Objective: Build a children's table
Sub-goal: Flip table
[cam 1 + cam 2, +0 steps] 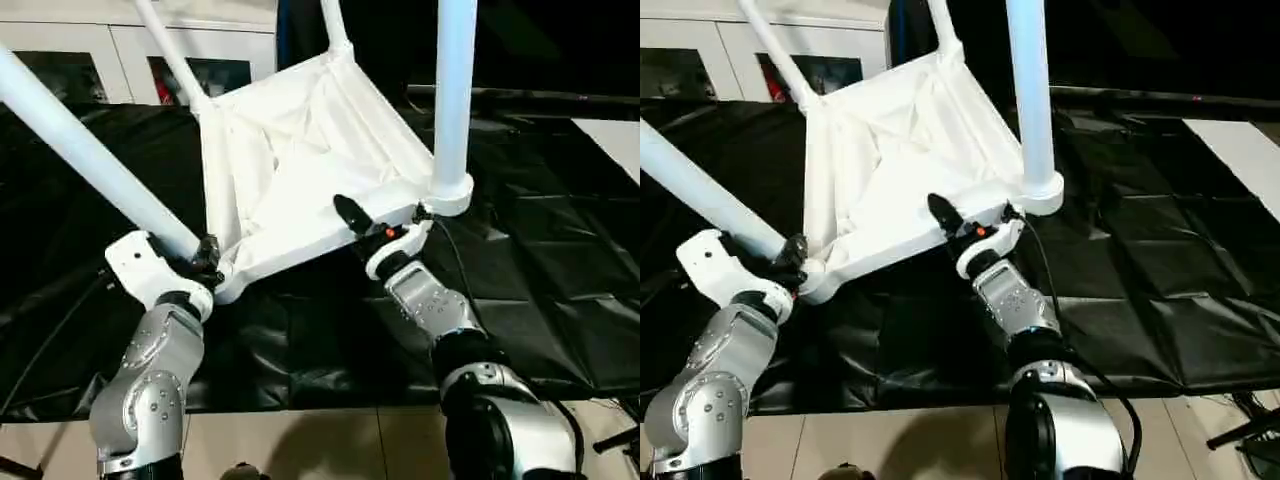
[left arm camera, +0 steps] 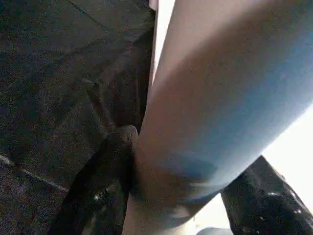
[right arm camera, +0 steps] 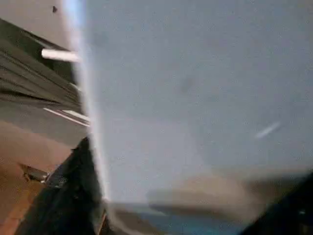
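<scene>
The children's table is tipped up on a black sheet with its ribbed underside facing me and four white legs fitted. My left gripper is shut on the near-left leg just above its corner socket; in the left wrist view, black fingers press either side of that leg. My right gripper is at the table's near rim beside the near-right leg. It is open and straddles the rim, with one black finger over the underside. The right wrist view has white plastic between its fingers.
A black sheet covers the worktop under the table. A white glass-door cabinet stands at the back left. A pale board lies at the right edge. Bare tiled floor runs along the front by my arms.
</scene>
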### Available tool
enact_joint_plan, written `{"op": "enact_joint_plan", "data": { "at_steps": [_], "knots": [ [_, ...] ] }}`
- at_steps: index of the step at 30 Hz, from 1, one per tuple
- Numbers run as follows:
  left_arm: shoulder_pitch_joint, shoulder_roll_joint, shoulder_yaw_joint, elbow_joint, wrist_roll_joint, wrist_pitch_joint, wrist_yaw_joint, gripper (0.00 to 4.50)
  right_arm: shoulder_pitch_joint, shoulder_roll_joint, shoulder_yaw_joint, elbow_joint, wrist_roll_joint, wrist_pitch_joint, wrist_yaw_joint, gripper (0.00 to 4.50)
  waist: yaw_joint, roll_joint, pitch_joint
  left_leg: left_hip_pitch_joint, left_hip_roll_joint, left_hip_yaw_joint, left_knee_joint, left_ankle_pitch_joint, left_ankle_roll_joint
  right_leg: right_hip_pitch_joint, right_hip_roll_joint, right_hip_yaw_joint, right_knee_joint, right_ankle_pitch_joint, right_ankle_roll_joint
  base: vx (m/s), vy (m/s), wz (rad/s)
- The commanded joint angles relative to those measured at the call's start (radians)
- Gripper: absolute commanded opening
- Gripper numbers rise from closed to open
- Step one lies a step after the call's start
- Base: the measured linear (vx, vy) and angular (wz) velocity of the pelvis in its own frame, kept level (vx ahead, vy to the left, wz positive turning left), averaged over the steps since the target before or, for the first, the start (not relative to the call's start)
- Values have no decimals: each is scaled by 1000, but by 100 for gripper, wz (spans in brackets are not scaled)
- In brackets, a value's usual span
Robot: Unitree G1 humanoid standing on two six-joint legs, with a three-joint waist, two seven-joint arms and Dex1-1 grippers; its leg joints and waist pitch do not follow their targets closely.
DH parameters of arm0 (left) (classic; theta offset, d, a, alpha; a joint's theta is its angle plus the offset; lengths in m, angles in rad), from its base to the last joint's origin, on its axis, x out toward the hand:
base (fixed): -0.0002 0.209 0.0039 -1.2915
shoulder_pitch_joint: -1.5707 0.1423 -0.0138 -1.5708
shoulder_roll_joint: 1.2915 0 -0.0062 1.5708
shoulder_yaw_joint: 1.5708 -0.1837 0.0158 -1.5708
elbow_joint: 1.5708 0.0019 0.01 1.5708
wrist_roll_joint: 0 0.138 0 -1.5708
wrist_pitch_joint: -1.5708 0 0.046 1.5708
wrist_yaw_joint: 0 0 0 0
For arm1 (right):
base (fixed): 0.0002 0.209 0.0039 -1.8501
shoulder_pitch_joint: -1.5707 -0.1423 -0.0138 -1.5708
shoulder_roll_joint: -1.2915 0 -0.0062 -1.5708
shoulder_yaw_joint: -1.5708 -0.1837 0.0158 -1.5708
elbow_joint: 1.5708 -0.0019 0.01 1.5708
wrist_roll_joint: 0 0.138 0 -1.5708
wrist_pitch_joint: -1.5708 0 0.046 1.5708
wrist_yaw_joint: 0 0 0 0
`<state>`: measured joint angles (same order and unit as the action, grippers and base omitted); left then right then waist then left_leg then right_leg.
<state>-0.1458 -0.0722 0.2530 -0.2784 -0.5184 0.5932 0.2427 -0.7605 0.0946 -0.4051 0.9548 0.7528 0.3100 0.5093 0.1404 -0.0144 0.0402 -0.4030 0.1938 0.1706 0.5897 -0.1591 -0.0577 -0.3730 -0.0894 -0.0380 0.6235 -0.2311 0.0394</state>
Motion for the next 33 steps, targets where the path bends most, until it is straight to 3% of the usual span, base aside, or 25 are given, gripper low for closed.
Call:
{"op": "enact_joint_plan", "data": {
  "at_steps": [1,11,12,14,15,17,19,23,24,25,27,29,33],
  "knots": [
    [11,-117,-47,3,-81,17,-42,226,-22,-7,-8,2,6,-9,6,308,-5,13,-67,32,29,-3,-65,-131,-35,30,-35,18,-54,107,-177,0,0,0],
    [14,-116,-51,20,-91,18,-47,226,-11,-33,3,-34,-25,-6,42,237,-3,15,-68,33,28,-4,-64,-133,-35,30,-35,17,-54,103,-178,0,0,0],
    [16,-111,-52,17,-89,20,-51,226,-11,-35,3,-35,-28,-10,43,234,-4,7,-68,32,29,-3,-64,-130,-32,32,-36,18,-53,102,-179,0,0,0],
    [17,-107,-52,15,-88,21,-53,226,-11,-35,3,-34,-31,-13,43,232,-3,11,-68,32,28,-2,-64,-127,-29,30,-36,18,-54,101,-180,0,0,0],
    [17,-100,-54,14,-85,23,-59,226,-12,-36,3,-37,-31,-11,45,231,-4,3,-67,31,29,-1,-64,-127,-26,31,-36,18,-55,97,-180,0,0,0],
    [21,-83,-65,20,-78,21,-71,226,-12,-48,5,-44,-41,-15,57,230,-1,14,-69,32,28,-3,-63,-118,-24,30,-37,18,-53,95,-179,0,0,0],
    [23,-82,-60,25,-79,21,-70,282,-12,-52,0,-45,-43,-25,56,229,-1,16,-69,31,28,-3,-63,-116,-27,30,-36,18,-52,107,-177,0,0,0],
    [41,-73,-28,8,-128,44,-85,311,-4,-56,-4,-80,-48,-51,33,226,-1,15,-73,30,27,-3,-59,-92,-37,31,-34,17,-48,144,-191,0,0,0],
    [50,-55,-3,0,-132,48,-80,329,-8,-64,-2,-114,-57,-68,10,223,0,28,-75,31,27,-4,-57,-82,-39,29,-33,15,-45,163,-190,0,0,0],
    [55,-51,5,1,-131,46,-78,339,-10,-68,-2,-121,-60,-72,5,216,-5,19,-74,27,23,-2,-55,-74,-29,33,-31,16,-44,182,-191,0,0,0],
    [77,-38,24,-5,-129,47,-78,351,-15,-86,-8,-133,-65,-82,-17,204,-4,17,-76,24,20,0,-50,-48,-9,33,-31,17,-42,208,-198,0,0,0],
    [86,-33,25,-10,-126,49,-81,385,-16,-91,-13,-134,-65,-86,-28,198,-4,22,-71,23,24,1,-51,-62,3,29,-32,17,-45,176,-200,0,0,0],
    [139,-18,24,-58,-144,73,-84,398,-10,-110,-29,-177,-57,-88,-41,196,-7,28,-68,26,27,0,-54,-97,-12,27,-31,17,-48,140,-195,0,0,0]
  ]
}}
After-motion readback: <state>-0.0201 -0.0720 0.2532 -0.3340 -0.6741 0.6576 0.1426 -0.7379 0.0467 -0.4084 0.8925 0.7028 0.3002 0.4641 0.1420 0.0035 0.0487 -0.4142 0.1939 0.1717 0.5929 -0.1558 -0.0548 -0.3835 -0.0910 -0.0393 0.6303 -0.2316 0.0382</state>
